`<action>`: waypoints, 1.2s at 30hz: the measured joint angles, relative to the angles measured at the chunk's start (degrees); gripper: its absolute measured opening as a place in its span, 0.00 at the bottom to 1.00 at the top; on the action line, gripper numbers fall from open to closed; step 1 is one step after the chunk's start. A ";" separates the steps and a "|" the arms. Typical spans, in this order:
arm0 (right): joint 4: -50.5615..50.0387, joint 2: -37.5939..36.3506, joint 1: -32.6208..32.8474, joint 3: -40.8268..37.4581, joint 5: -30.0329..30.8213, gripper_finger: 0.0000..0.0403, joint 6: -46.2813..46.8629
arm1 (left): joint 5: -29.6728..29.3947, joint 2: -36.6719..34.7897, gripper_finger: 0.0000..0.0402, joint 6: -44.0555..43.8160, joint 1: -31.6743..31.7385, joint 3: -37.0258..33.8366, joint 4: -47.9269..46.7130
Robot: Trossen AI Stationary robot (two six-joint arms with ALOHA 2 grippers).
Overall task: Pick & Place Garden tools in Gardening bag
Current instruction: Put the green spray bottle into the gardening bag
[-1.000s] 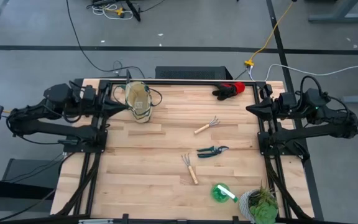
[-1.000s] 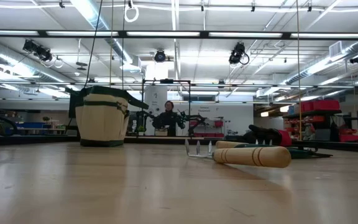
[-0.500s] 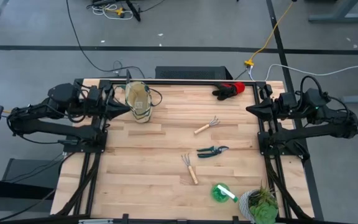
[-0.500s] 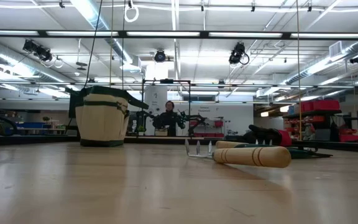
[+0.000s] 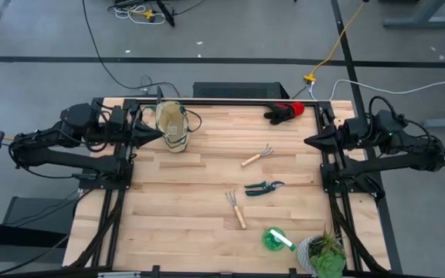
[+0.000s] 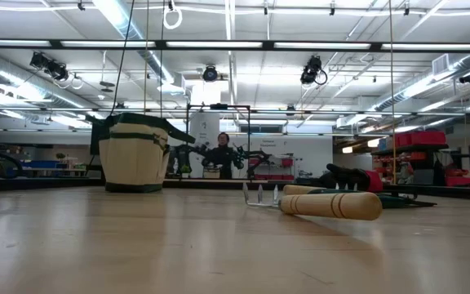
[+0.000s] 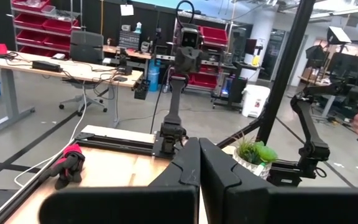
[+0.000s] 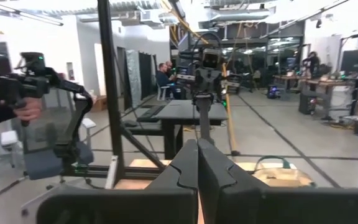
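Observation:
The beige gardening bag [image 5: 171, 126] stands upright on its base at the table's far left; the low view shows it too [image 6: 135, 155]. Lying flat on the table are two wooden-handled rakes [image 5: 256, 156] [image 5: 236, 208], the shears [image 5: 264, 187], a green piece [image 5: 276, 239] and the red-and-black gloves [image 5: 284, 111]. My left gripper [image 5: 159, 133] is shut and level, raised beside the bag's left side. My right gripper [image 5: 307, 141] is shut and level at the table's right edge. Both hold nothing.
A potted plant [image 5: 324, 253] stands at the near right corner. Black frame posts run along both table sides. In the wrist views a person's hand [image 8: 17, 109] holds a dark device beyond the table, and people sit in the room behind.
My right gripper has swung its tip slightly toward the table's near edge, staying shut. The tools and the bag have not moved.

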 joint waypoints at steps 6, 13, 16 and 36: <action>0.00 0.27 0.00 0.00 -1.53 0.00 -1.56 | -0.06 -0.01 0.00 0.00 0.00 0.00 0.01; -0.47 1.26 0.00 0.00 -4.41 0.00 -10.06 | -0.08 -0.01 0.00 1.35 0.00 0.00 0.03; -0.52 1.96 0.00 0.00 -4.57 0.00 -10.35 | -0.09 -0.01 0.00 3.25 0.00 0.00 0.05; 5.22 6.84 1.33 0.00 -8.98 0.00 0.35 | -1.37 -0.01 0.00 2.93 0.02 -0.02 1.02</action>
